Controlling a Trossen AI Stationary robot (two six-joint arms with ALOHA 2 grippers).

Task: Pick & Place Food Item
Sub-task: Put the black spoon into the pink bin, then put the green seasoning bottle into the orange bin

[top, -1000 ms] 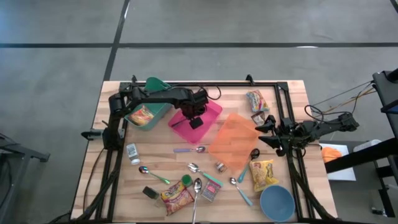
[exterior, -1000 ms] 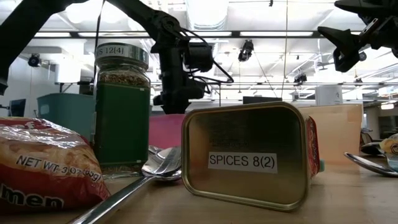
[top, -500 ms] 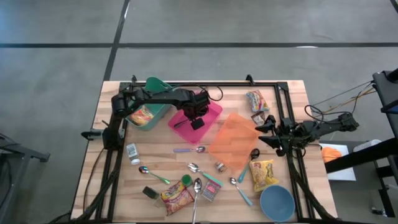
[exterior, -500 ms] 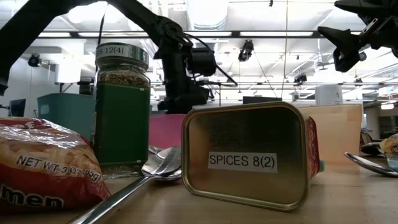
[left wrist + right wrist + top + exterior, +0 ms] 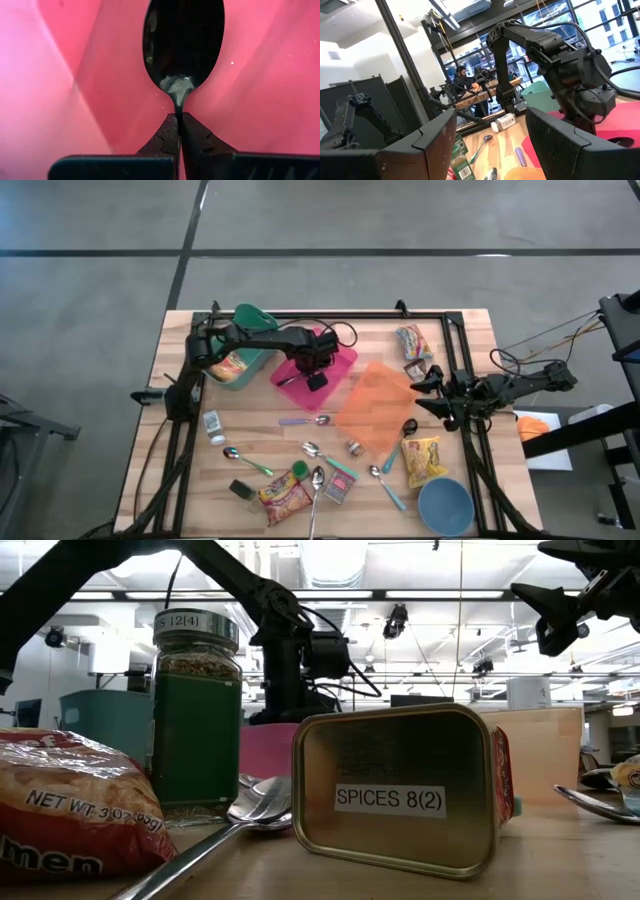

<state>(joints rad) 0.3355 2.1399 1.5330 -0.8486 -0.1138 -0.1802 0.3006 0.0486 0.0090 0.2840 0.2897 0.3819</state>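
The wooden tabletop (image 5: 190, 480) carries everything, with the two dark arms reaching in from its sides. Largest on it is the orange bin (image 5: 378, 408), lying between the two tools, its near edge just beside the right tool (image 5: 436, 392). Next comes the pink tray (image 5: 342, 362), directly under the left tool (image 5: 316, 380), which points down into it. The teal bin (image 5: 262, 356) sits just beside the left arm, on the side away from the right tool, with a food packet (image 5: 229, 366) inside it. The blue bowl (image 5: 446, 505) stands on the tabletop near the right arm's base.

The left tool is pinched fully together on the thin neck of a dark spoon (image 5: 183, 42); the wrist view shows the spoon's bowl sticking out past the fingertips (image 5: 170, 137), against the pink tray's floor.

The right tool waits at the tabletop's right edge, raised, its fingers (image 5: 570, 145) standing well apart with nothing between them. A noodle packet (image 5: 424, 460) lies just in front of it, and a snack packet (image 5: 412, 340) lies near it on the other side. Another noodle packet (image 5: 284, 498), a green spice jar (image 5: 196, 720) and a tin (image 5: 400, 790) sit well away from both tools, among several loose spoons (image 5: 318, 480).
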